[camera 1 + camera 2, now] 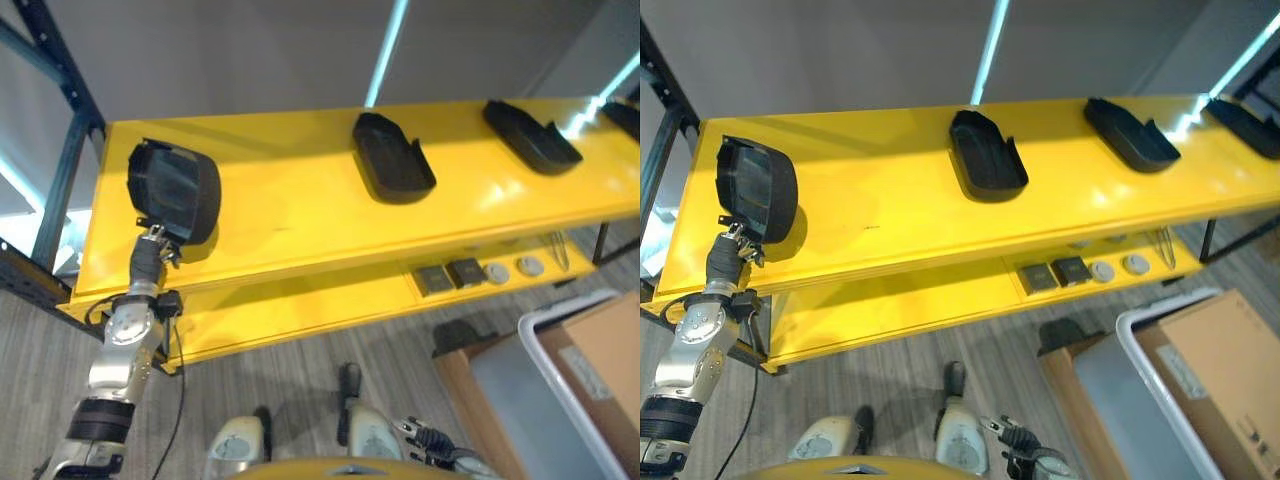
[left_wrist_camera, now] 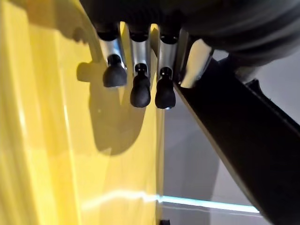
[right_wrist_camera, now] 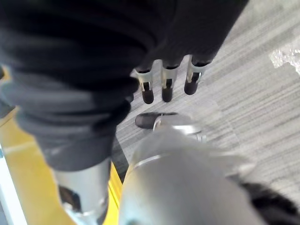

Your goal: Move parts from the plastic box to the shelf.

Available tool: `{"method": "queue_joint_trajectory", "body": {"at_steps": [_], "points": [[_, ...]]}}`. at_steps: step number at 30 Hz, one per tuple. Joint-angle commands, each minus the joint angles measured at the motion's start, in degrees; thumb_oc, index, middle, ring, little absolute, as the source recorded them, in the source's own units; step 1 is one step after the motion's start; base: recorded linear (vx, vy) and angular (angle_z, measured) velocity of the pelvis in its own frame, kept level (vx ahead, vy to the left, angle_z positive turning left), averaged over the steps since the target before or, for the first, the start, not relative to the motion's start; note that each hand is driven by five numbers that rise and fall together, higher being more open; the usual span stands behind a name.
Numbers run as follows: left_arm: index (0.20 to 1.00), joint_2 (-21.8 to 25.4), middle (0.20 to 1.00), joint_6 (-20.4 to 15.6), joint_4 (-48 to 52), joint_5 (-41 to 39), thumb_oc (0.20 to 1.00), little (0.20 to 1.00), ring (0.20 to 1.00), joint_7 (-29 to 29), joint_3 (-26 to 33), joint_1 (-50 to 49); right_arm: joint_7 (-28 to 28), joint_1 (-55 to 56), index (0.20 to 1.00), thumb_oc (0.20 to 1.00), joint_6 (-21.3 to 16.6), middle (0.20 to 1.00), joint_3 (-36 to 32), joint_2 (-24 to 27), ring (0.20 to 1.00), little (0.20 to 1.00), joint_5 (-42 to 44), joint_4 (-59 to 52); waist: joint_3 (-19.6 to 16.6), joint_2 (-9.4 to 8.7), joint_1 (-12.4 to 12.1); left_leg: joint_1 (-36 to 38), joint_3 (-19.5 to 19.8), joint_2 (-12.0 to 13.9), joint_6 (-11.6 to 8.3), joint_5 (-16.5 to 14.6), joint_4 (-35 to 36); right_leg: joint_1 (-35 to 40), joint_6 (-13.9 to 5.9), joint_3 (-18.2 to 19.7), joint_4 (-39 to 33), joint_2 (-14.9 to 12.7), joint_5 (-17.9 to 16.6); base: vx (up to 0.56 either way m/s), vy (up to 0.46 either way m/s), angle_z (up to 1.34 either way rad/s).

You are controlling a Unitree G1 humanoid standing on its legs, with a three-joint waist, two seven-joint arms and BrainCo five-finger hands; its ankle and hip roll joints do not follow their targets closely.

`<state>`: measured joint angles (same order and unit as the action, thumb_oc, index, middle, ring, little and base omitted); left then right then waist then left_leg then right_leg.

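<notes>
A black part is held upright over the left end of the yellow shelf.

At about 9 o'clock in the left eye view, the part (image 1: pixel 173 190) is seen standing on edge above the shelf (image 1: pixel 290 215), carried by the left hand (image 2: pixel 140 79), whose fingers (image 2: pixel 139 91) hang nearly straight beside the dark panel in its wrist view; whether the thumb is clamped behind it cannot be told. Three more parts lie flat at 1 to 2 o'clock (image 1: pixel 531 135). The plastic box (image 1: pixel 560 390) sits at 4 o'clock on the floor. The right hand (image 3: pixel 166 84) hangs low with relaxed fingers, holding nothing. The part is judged rigid moulded plastic, light, smooth and somewhat slippery; the raised rim is probably the best hold.
</notes>
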<state>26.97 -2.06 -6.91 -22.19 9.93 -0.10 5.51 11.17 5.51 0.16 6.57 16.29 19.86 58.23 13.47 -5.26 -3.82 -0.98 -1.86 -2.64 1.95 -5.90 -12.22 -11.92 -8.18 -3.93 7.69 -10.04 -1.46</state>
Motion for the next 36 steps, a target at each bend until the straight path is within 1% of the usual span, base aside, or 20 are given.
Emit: {"method": "queue_joint_trajectory", "body": {"at_steps": [1, 2, 4, 5, 7, 10, 12, 16, 19, 21, 23, 26, 28, 30, 33, 34, 35, 36], "points": [[0.2, 2.1, 0.2, -6.7, 8.3, 7.1, 0.2, 0.2, 0.2, 0.6, 1.7, 1.2, -0.6, -0.1, 1.0, 1.0, -1.4, 1.0, 0.7, 4.2, 1.0, 1.0, 0.0, 0.7, -3.2, 3.33, 0.9, -1.3, 1.4, 0.9, -1.31, 9.9, 13.0, 10.3, -0.48, -2.1, -6.1, 3.6, -5.1, 0.17, -0.165, 0.42], [0.2, 2.6, 0.2, -5.3, 10.5, 8.7, 0.2, 0.2, 0.2, 0.2, 2.8, 0.4, -1.0, 0.5, 1.0, 1.0, -1.0, 1.0, -0.1, 4.5, 1.0, 1.0, -0.7, 0.3, -3.8, 3.29, 0.9, -0.5, 1.5, 1.3, -1.73, 10.0, 14.0, 11.7, -0.34, -2.5, -7.9, 3.6, -5.2, 0.16, -0.085, 0.02], [0.2, 4.2, 0.2, -2.6, 10.9, 10.8, 0.2, 0.2, 0.2, -1.5, 4.0, 0.3, -1.4, 1.4, 1.0, 1.0, -0.9, 1.0, -1.2, 4.8, 1.0, 1.0, -1.8, 1.2, -5.2, 3.42, 1.1, 0.4, 1.2, 2.0, -2.37, 10.0, 14.9, 13.4, -0.21, -3.1, -10.0, 3.9, -5.2, 0.18, -0.069, 0.08], [0.2, 4.7, 0.2, -2.3, 10.7, 11.2, 0.2, 0.2, 0.2, -1.6, 4.1, 0.3, -1.5, 1.5, 1.0, 1.0, -0.9, 1.0, -1.3, 4.9, 1.0, 1.0, -2.0, 1.4, -5.5, 3.45, 1.2, 0.6, 1.1, 2.1, -2.49, 10.0, 15.1, 13.7, -0.21, -3.1, -10.3, 4.0, -5.2, 0.14, -0.051, 0.17], [0.2, 7.3, 0.2, -1.0, 9.4, 10.0, 0.2, 0.2, 0.2, -3.0, 5.1, 0.9, -0.8, 2.2, 1.0, 1.0, -0.6, 1.0, -2.0, 5.3, 1.0, 1.0, -3.3, 1.4, -6.4, 3.73, 1.7, 1.4, 0.5, 2.7, -2.91, 9.7, 15.5, 14.5, -0.18, -3.4, -11.3, 4.1, -5.0, 0.09, -0.035, 0.06], [0.2, 9.4, 0.2, 0.5, 7.5, 10.4, 0.2, 0.2, 0.2, -4.8, 5.9, 1.6, -0.5, 2.5, 1.0, 1.0, 0.0, 1.0, -2.2, 5.5, 1.0, 1.0, -4.5, 1.3, -7.1, 4.13, 2.2, 2.1, -0.2, 3.1, -3.14, 9.5, 16.1, 14.9, -0.23, -3.6, -11.9, 4.2, -4.9, 0.06, -0.011, -0.05], [0.2, 11.7, 0.2, 2.3, 4.4, 11.1, 0.2, 0.2, 0.2, -6.5, 5.7, 3.0, 0.1, 2.8, 1.0, 1.0, 0.0, 1.0, -2.1, 5.5, 1.0, 1.0, -5.6, 1.5, -7.7, 4.57, 2.9, 2.8, -0.8, 3.4, -3.23, 9.4, 16.3, 15.1, -0.29, -3.3, -12.0, 4.3, -4.8, 0.07, -0.002, -0.06], [0.2, 16.2, 0.2, 3.6, -5.6, 11.0, 0.2, 0.2, 0.2, -7.9, 2.7, 7.6, 0.8, 2.6, 1.0, 1.0, 0.4, 1.0, -0.6, 5.9, 1.0, 1.0, -6.7, 1.3, -8.4, 5.46, 4.5, 3.6, -2.2, 3.8, -3.23, 9.0, 16.1, 14.9, -0.53, -2.7, -11.4, 4.2, -4.4, 0.05, 0.025, -0.04], [0.2, 16.9, 0.2, 5.4, -11.6, 9.5, 0.2, 0.2, 0.2, -6.3, 1.4, 9.9, 1.3, 2.5, 1.0, 1.0, 0.5, 1.0, 0.1, 6.3, 1.0, 1.0, -7.4, 1.3, -8.6, 5.97, 5.5, 4.2, -2.8, 4.0, -3.21, 8.6, 16.1, 14.8, -0.63, -2.3, -11.1, 4.1, -4.1, 0.04, 0.04, -0.12], [0.2, 16.7, 0.2, 6.1, -16.6, 10.5, 0.2, 0.2, 0.2, -4.1, 0.8, 11.2, 1.3, 2.5, 1.0, 1.0, 0.0, 1.0, 0.4, 6.4, 1.0, 1.0, -8.1, 2.3, -8.9, 6.12, 6.0, 4.5, -3.2, 4.0, -3.24, 8.5, 16.1, 15.0, -0.71, -2.1, -11.1, 4.1, -4.0, 0.06, 0.037, -0.13], [0.2, 16.7, 0.2, 6.3, -22.5, 11.1, 0.2, 0.2, 0.2, -1.3, 0.1, 12.5, 1.2, 2.7, 1.0, 1.0, -0.7, 1.0, 0.6, 6.6, 1.0, 1.0, -8.2, 3.2, -9.1, 6.09, 6.6, 4.8, -3.6, 4.1, -3.27, 8.3, 16.1, 15.0, -0.78, -1.9, -10.9, 4.1, -3.9, 0.09, 0.041, -0.07], [0.2, 15.6, 0.2, 6.4, -28.7, 8.8, 0.2, 0.2, 0.2, 1.6, -1.1, 14.9, 1.4, 2.8, 1.0, 1.0, -0.5, 1.0, 0.8, 7.1, 1.0, 1.0, -8.4, 3.4, -9.2, 5.98, 7.4, 5.0, -4.1, 4.2, -3.22, 8.1, 16.0, 14.8, -0.77, -1.7, -10.7, 4.2, -3.7, 0.07, 0.037, -0.01], [0.2, 14.0, 0.2, 5.9, -31.9, 6.6, 0.2, 0.2, 0.2, 2.9, -1.6, 16.6, 1.5, 2.6, 1.0, 1.0, -0.9, 1.0, 1.2, 7.2, 1.0, 1.0, -8.6, 4.0, -9.1, 5.82, 7.9, 5.0, -4.2, 4.2, -3.18, 7.9, 16.0, 14.5, -0.76, -1.5, -10.5, 4.2, -3.6, 0.04, 0.027, -0.02], [0.2, 12.4, 0.2, 5.5, -33.3, 4.7, 0.2, 0.2, 0.2, 3.7, -1.9, 17.6, 1.7, 2.3, 1.0, 1.0, -1.1, 1.0, 1.5, 7.3, 1.0, 1.0, -8.5, 4.6, -9.0, 5.62, 8.2, 5.2, -4.4, 4.2, -3.12, 7.7, 16.2, 14.6, -0.75, -1.5, -10.5, 4.1, -3.4, 0.04, 0.021, 0.01], [0.2, 10.7, 0.2, 5.1, -33.5, 4.1, 0.2, 0.2, 0.2, 4.1, -2.0, 18.1, 1.8, 2.2, 1.0, 1.0, -1.9, 1.0, 1.6, 7.2, 1.0, 1.0, -8.7, 5.2, -8.9, 5.45, 8.4, 5.5, -4.6, 4.3, -3.11, 7.5, 16.3, 14.7, -0.77, -1.5, -10.5, 4.1, -3.2, 0.04, 0.01, -0.02], [0.2, 10.5, 0.2, 4.4, -33.4, 3.1, 0.2, 0.2, 0.2, 4.2, -2.1, 18.1, 2.0, 2.3, 1.0, 1.0, -1.9, 1.0, 1.5, 7.2, 1.0, 1.0, -8.6, 5.1, -8.9, 5.37, 8.5, 5.6, -4.6, 4.3, -3.1, 7.5, 16.4, 14.7, -0.8, -1.4, -10.5, 4.1, -3.2, 0.05, 0.004, 0.0], [0.2, 10.3, 0.2, 2.3, -33.0, 1.3, 0.2, 0.2, 0.2, 3.8, -2.1, 18.2, 2.0, 2.2, 1.0, 1.0, -1.7, 1.0, 1.7, 7.2, 1.0, 1.0, -8.4, 4.9, -8.9, 5.25, 8.5, 5.8, -4.6, 4.2, -3.04, 7.3, 16.4, 14.8, -0.79, -1.4, -10.5, 4.1, -3.1, 0.04, -0.001, -0.01], [0.2, 10.1, 0.2, -0.6, -31.5, -0.1, 0.2, 0.2, 0.2, 3.4, -1.9, 18.2, 2.2, 2.3, 1.0, 1.0, -1.5, 1.0, 1.8, 7.1, 1.0, 1.0, -8.4, 4.5, -8.9, 5.14, 8.4, 5.9, -4.6, 4.2, -2.98, 7.2, 16.4, 14.9, -0.76, -1.4, -10.5, 4.1, -3.0, 0.03, -0.001, 0.0]]}}
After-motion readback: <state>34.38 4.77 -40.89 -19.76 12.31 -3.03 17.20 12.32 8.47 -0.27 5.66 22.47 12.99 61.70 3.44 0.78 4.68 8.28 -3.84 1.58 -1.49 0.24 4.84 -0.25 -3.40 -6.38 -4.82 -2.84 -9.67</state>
